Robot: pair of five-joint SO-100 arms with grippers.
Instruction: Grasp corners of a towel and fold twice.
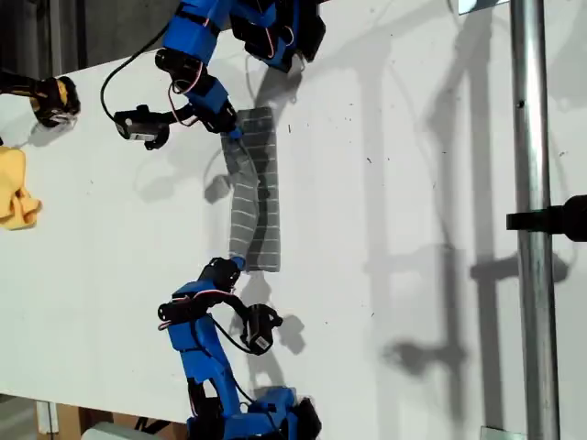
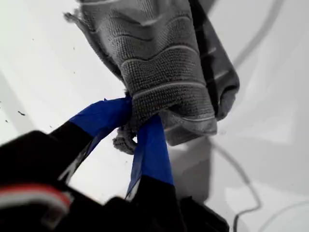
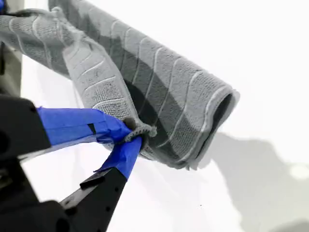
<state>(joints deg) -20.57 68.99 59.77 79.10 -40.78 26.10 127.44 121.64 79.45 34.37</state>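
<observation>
The towel (image 1: 254, 188) — grey, ribbed, with thin white stripes — lies doubled into a narrow strip on the white desk (image 1: 413, 183), one long edge lifted, its long axis running near to far in the exterior view. Each wrist view shows a tool clamped on a bunched corner: my first tool (image 2: 136, 126), my second tool (image 3: 134, 131). Which arm is which, I cannot tell.

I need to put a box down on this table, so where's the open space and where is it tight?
Widest bare stretch: between the towel and the metal pole, on the exterior view's right. Another lies between the towel and the yellow cloth. It is crowded along the towel, where both grippers pinch its ends and the arms close in.
</observation>
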